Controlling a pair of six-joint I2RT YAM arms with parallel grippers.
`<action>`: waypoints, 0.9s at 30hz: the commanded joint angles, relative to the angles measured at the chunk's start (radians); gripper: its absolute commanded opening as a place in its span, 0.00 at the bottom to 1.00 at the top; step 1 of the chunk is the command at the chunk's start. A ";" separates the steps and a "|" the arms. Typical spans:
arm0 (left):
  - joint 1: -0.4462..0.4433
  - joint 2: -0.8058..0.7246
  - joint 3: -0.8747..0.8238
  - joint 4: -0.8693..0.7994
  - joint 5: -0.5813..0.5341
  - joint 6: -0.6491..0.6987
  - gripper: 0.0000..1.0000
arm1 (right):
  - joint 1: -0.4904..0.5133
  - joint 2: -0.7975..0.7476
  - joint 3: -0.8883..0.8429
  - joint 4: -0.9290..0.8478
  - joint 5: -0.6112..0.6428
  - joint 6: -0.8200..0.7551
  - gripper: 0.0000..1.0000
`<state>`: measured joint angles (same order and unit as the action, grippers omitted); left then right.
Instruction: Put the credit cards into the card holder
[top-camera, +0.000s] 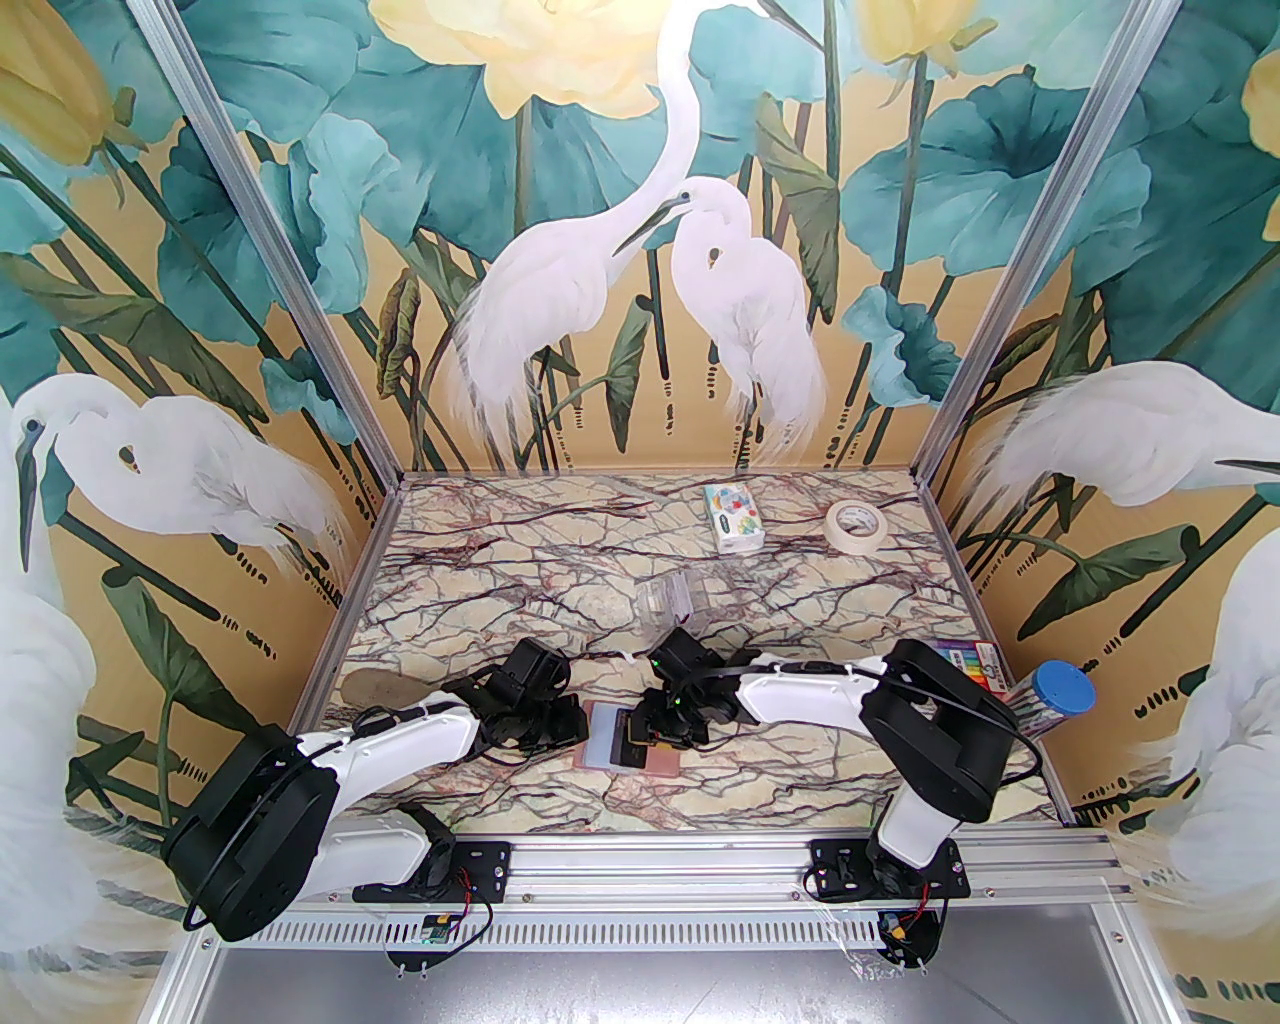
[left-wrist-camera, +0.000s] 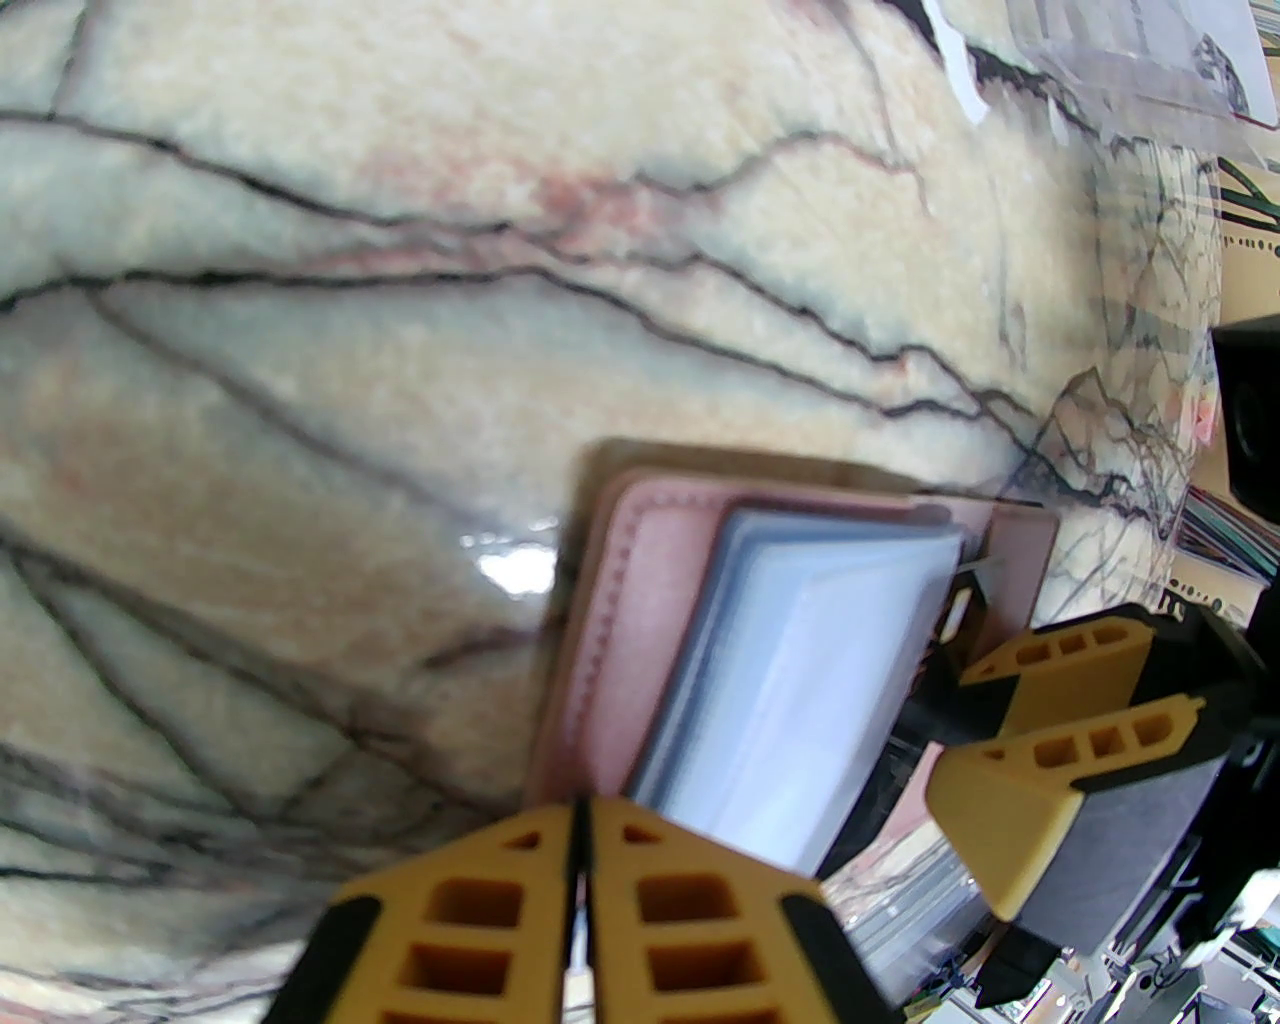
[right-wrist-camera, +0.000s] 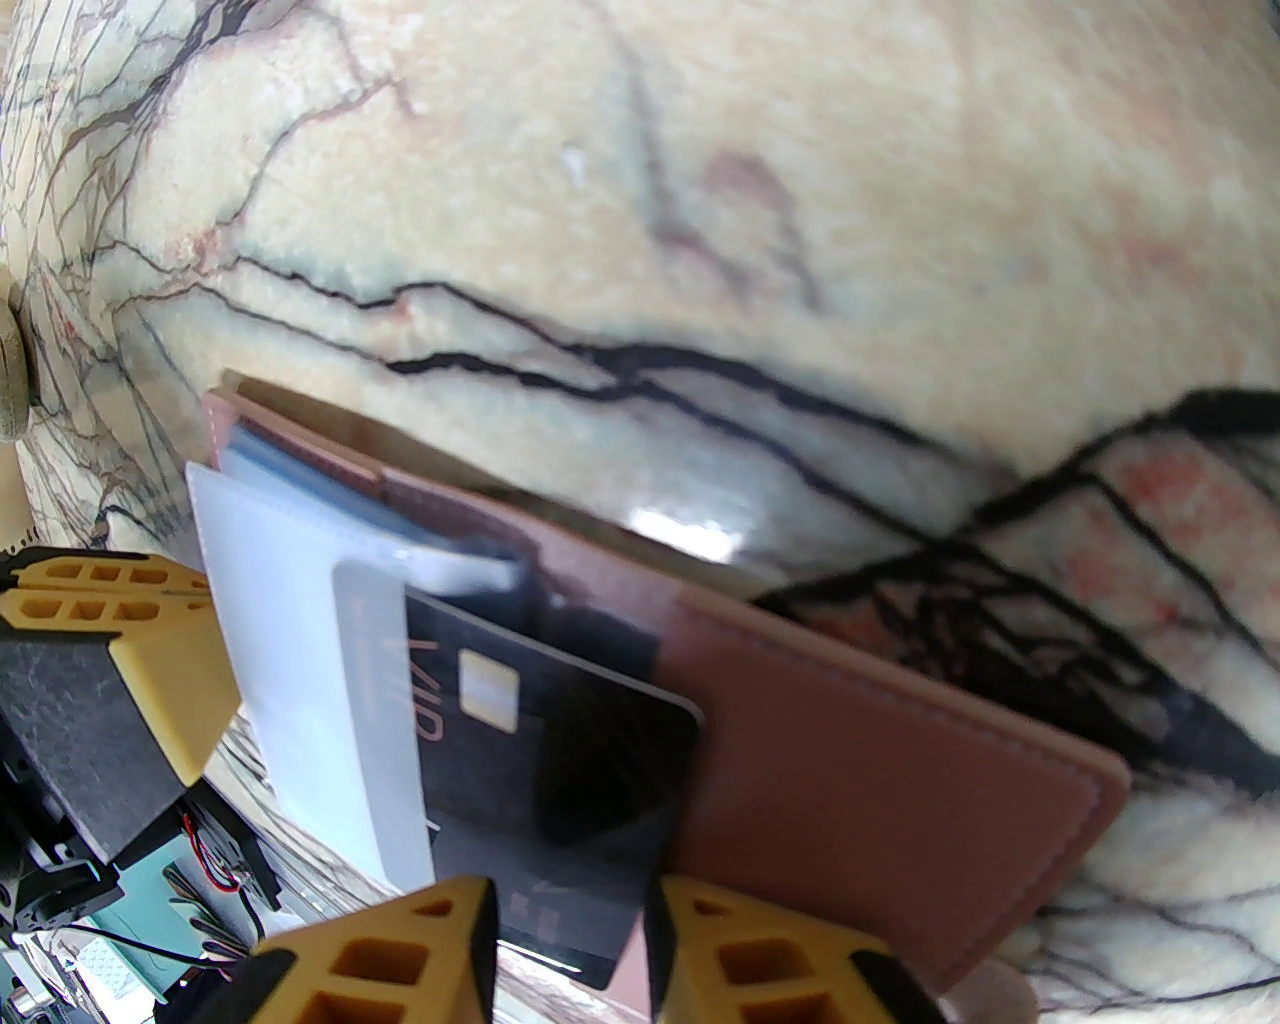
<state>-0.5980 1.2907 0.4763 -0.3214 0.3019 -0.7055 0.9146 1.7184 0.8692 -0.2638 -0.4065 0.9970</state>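
Marble table carries the card holder at 6 o'clock; left gripper is pressed closed, right gripper stands narrow around black card, grip unclear.

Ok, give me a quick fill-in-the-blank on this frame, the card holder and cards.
The pink card holder is folded ___ on the table. The card marked VIP is ___. The left gripper is ___. At the far edge, beside the tissue pack, lies a roll of ___.
Missing: open; black; shut; tape.
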 joint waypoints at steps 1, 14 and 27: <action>-0.014 0.045 -0.026 -0.009 -0.020 0.012 0.10 | 0.010 0.025 0.028 -0.032 0.021 -0.018 0.29; -0.014 0.043 -0.030 -0.007 -0.020 0.012 0.09 | 0.018 0.047 0.064 -0.035 0.017 -0.021 0.28; -0.014 0.045 -0.030 -0.001 -0.017 0.011 0.09 | 0.029 0.073 0.100 -0.035 0.009 -0.020 0.28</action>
<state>-0.5980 1.2907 0.4763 -0.3214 0.3019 -0.7055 0.9306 1.7683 0.9401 -0.2890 -0.4030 0.9905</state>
